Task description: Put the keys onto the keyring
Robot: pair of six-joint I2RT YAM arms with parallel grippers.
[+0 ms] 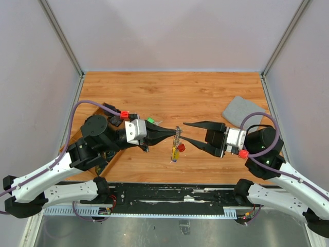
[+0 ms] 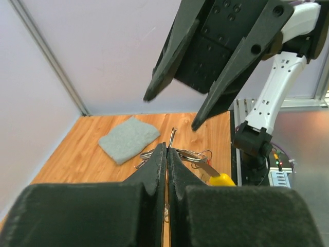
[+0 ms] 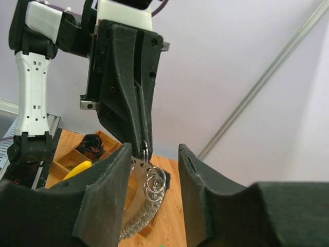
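Above the middle of the table my left gripper point(image 1: 174, 135) is shut on the thin silver keyring point(image 1: 178, 135). A red-headed key point(image 1: 181, 147) and a yellow-headed key point(image 1: 176, 154) hang below it. In the left wrist view the pressed fingertips point(image 2: 167, 147) pinch the keyring point(image 2: 193, 155), with the yellow key head point(image 2: 222, 179) beside them. My right gripper point(image 1: 186, 133) faces it, open, one finger on each side of the ring without touching. From the right wrist my right gripper point(image 3: 153, 154) frames the small rings point(image 3: 156, 180) and beaded chain point(image 3: 138, 218) dangling from the left gripper's tip point(image 3: 142, 146).
A grey cloth square point(image 1: 241, 110) lies at the back right of the wooden table. A small green piece point(image 1: 150, 121) sits just behind the left gripper. A wooden compartment tray point(image 3: 91, 149) with dark items stands on the left side. Pale walls enclose the table.
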